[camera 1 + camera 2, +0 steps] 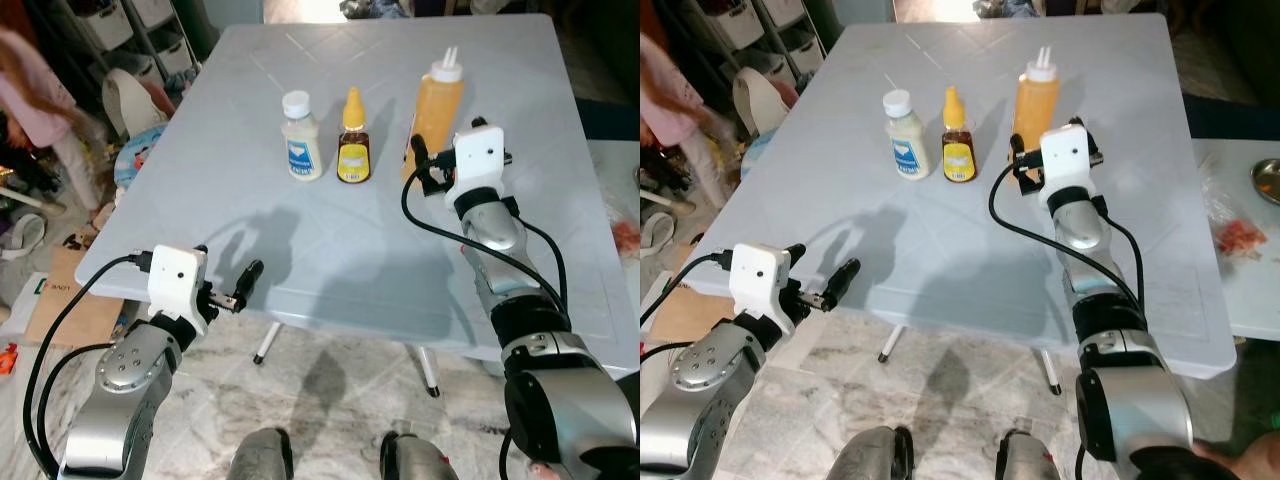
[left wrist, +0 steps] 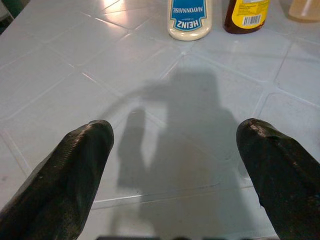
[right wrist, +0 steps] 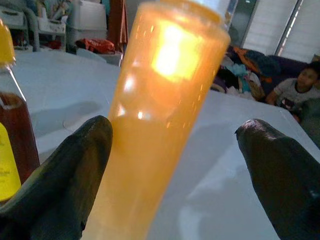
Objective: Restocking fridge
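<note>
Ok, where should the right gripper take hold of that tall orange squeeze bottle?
Grip the orange squeeze bottle around its straight mid-body, coming in level from the near side, as the right gripper is lined up now, fingers open on either side. It stands upright; the top narrows to thin nozzles.

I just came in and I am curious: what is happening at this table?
A humanoid robot stands at a pale table holding three bottles in a row: mayonnaise, a dark honey bottle and a tall orange squeeze bottle. Its right gripper is open just short of the orange bottle, not closed on it. The left gripper hovers open over the table's near edge.
</note>
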{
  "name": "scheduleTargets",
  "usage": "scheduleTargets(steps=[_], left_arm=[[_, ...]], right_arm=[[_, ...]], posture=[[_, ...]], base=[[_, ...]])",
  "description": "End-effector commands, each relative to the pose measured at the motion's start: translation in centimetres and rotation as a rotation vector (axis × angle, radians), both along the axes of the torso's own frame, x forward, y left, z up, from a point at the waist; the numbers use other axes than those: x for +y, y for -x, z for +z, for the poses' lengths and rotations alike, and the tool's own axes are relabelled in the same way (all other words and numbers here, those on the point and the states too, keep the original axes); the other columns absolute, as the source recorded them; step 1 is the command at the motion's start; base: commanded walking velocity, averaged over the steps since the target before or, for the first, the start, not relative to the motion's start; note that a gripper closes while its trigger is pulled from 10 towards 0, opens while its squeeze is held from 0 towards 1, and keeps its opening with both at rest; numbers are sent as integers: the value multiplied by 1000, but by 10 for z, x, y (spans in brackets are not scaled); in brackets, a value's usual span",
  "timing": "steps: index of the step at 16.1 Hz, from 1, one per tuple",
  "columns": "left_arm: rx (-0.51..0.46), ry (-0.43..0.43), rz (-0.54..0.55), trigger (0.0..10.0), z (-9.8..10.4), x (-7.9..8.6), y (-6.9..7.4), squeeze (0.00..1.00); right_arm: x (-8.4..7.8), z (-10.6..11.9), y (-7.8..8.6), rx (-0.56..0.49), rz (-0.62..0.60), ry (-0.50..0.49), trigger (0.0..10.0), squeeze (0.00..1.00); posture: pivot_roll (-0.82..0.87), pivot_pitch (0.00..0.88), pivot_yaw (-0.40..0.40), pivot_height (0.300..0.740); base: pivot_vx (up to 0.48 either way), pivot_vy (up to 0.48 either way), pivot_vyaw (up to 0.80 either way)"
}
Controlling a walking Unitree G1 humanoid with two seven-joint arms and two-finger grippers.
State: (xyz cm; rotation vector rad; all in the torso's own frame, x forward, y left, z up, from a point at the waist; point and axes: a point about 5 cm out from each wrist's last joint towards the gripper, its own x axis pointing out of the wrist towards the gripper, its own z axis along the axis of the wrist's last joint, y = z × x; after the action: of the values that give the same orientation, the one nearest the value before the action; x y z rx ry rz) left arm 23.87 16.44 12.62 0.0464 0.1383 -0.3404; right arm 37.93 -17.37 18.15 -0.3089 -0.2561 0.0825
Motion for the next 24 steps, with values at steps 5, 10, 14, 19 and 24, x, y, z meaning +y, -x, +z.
scheduleTargets(steps=[5, 10, 14, 19, 24], left_arm=[[-9, -17, -8, 10000, 4, 0, -1, 0], [-8, -13, 1, 10000, 3, 0, -1, 0], [-5, -21, 3, 10000, 3, 3, 1, 0], [0, -33, -5, 10000, 3, 4, 4, 0], [5, -33, -15, 10000, 3, 2, 2, 0]], right_arm=[[18, 14, -1, -71, 81, -18, 10000, 0], [11, 28, -8, -90, 69, 8, 10000, 0], [9, 37, -15, -88, 68, 35, 10000, 0], [11, 40, -19, -77, 73, 20, 10000, 0], [22, 42, -24, -43, 125, -11, 10000, 0]], posture=[[193, 133, 141, 740], [197, 138, 130, 740], [206, 141, 136, 740], [216, 147, 144, 740], [209, 147, 145, 740]], base=[[0, 0, 0], [0, 0, 0], [0, 0, 0], [0, 0, 0], [0, 0, 0]])
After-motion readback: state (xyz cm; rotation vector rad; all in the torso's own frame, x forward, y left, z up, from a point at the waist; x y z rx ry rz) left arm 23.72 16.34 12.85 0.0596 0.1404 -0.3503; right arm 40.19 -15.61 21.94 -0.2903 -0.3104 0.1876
